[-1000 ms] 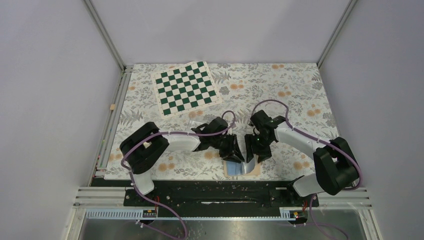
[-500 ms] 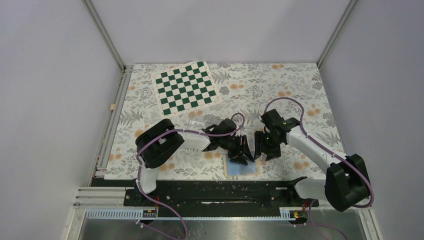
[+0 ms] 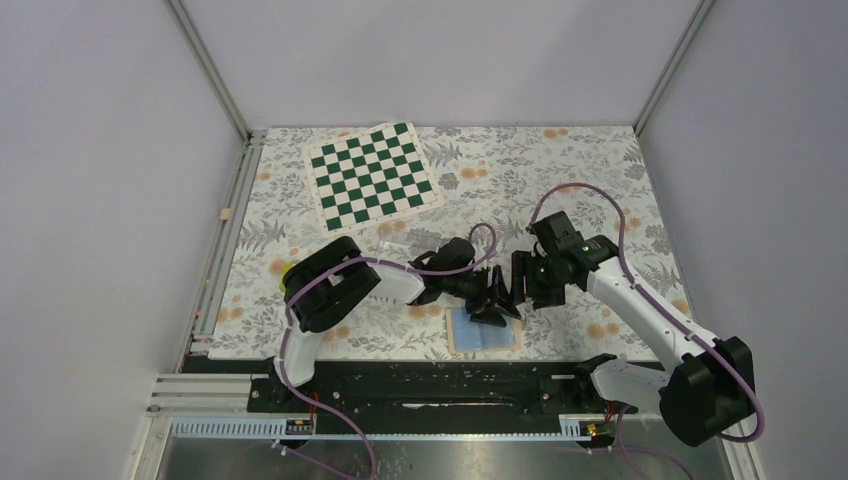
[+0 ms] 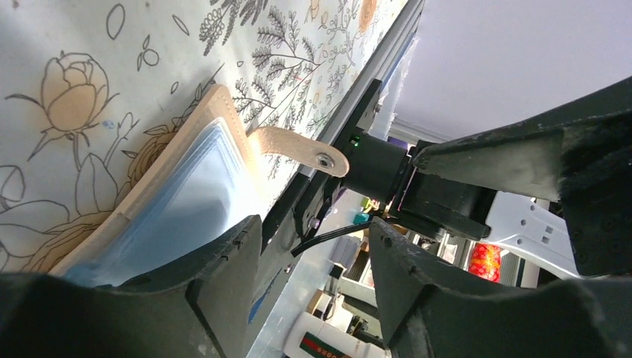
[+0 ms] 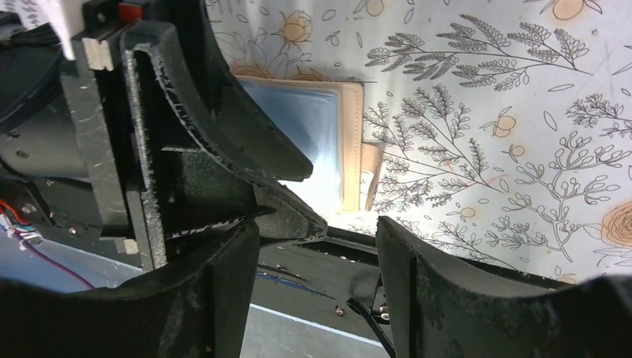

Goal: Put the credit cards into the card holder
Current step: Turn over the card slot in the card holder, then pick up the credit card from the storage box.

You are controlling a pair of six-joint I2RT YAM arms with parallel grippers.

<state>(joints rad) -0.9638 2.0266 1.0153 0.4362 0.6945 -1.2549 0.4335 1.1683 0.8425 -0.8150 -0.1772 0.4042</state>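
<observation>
Since a second ago the left hand (image 3: 495,302) has spread its fingers and slid right over the holder (image 3: 485,338), and the right hand (image 3: 520,283) has backed off a little. Far beyond the holder, to its left, lies a green-checked mat (image 3: 373,175). The left hand hangs open and empty. The holder lies opened flat at the floral tabletop's (image 3: 560,180) near edge: tan rim, glossy pale-blue inside. The cards cannot be told from that lining. Only the left wrist view shows the metal snap (image 4: 324,159) on its rounded strap (image 4: 287,142). Just beyond the holder's right side, the right hand is open, empty.
</observation>
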